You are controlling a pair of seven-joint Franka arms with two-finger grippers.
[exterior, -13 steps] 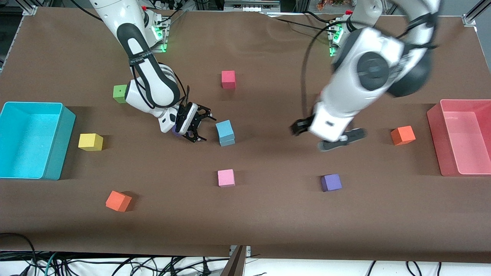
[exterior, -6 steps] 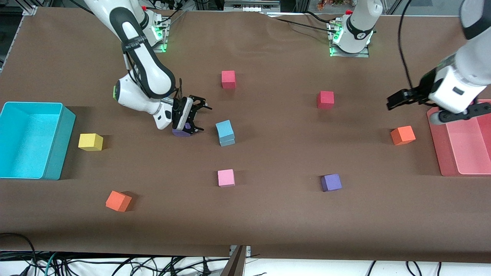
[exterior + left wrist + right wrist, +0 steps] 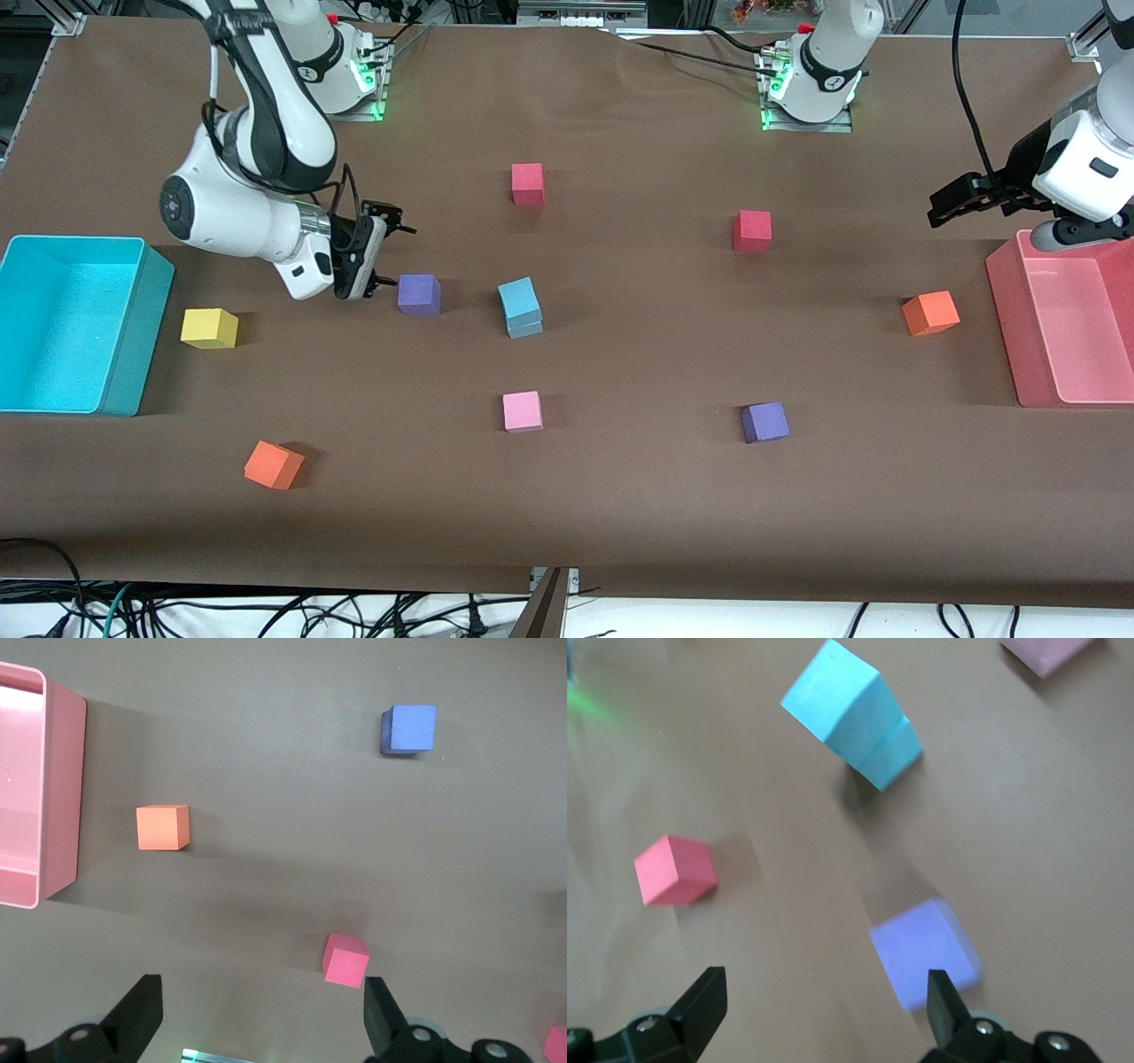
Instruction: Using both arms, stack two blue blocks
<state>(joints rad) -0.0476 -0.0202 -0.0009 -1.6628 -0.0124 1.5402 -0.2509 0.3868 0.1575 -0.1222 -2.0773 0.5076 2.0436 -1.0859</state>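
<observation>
The two blue blocks [image 3: 520, 301] stand stacked near the table's middle, the upper one slightly askew on the lower one [image 3: 526, 329]. The stack also shows in the right wrist view [image 3: 849, 709]. My right gripper [image 3: 388, 250] is open and empty, well above the table beside a purple cube [image 3: 419, 294], which lies between it and the stack. In the right wrist view the gripper [image 3: 824, 1014] holds nothing. My left gripper [image 3: 1005, 220] is open and empty, up over the table by the pink bin [image 3: 1036, 372]. Its own view [image 3: 261, 1017] shows nothing held between the fingers.
A turquoise bin [image 3: 133, 337] stands at the right arm's end. Loose cubes lie about: yellow [image 3: 209, 328], orange [image 3: 274, 464], pink [image 3: 522, 411], purple [image 3: 765, 422], orange [image 3: 930, 313], red [image 3: 751, 230], red [image 3: 527, 183].
My right gripper drew back from the blue stack toward the right arm's end, uncovering the purple cube. My left arm swung away from the middle to beside the pink bin.
</observation>
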